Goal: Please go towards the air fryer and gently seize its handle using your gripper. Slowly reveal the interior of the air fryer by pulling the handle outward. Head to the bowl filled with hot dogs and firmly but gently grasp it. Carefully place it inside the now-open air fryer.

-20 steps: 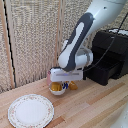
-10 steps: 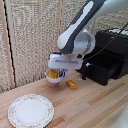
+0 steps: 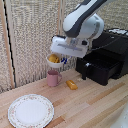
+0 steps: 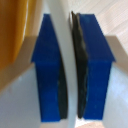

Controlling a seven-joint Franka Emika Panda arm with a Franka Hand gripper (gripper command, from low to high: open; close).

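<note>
**Bowl lifted; placement in drawer outstanding**

The air fryer [image 3: 107, 57] stands at the exterior view's right, drawer pulled out, its handle [image 3: 84, 71] facing the table: opening appears done. The gripper [image 3: 61, 59] is clamped on the white bowl's [image 3: 53, 62] rim, held in the air above a pink mug [image 3: 53, 78]. Hot dogs [image 3: 54, 59] sit inside. Remaining, in my judgement: carry across, lower into drawer, release.

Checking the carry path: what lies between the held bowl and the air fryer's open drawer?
In the exterior view, only open air separates the bowl from the air fryer; the pink mug and orange block sit lower, on the table.
</note>
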